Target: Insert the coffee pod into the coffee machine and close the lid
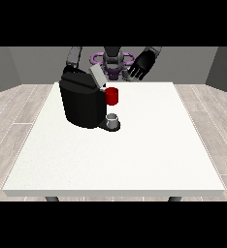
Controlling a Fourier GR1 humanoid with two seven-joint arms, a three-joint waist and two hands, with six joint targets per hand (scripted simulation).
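Observation:
The black coffee machine (81, 102) stands on the left half of the white table (135, 160). Its grey lid (97, 76) is tilted up and open. A red thing at the machine (112, 96) sits at its front right. Below that, a small grey thing (113, 120) rests on the machine's dark base; I cannot tell it for the pod. The hand at the view's right (140, 65) hangs in the air above the table's far edge, right of the lid, holding nothing, its fingers relaxed. The arm at the view's left (74, 57) drops behind the machine, which hides its hand.
The robot's torso (113, 60) stands behind the table's far edge. Wooden floor surrounds the table.

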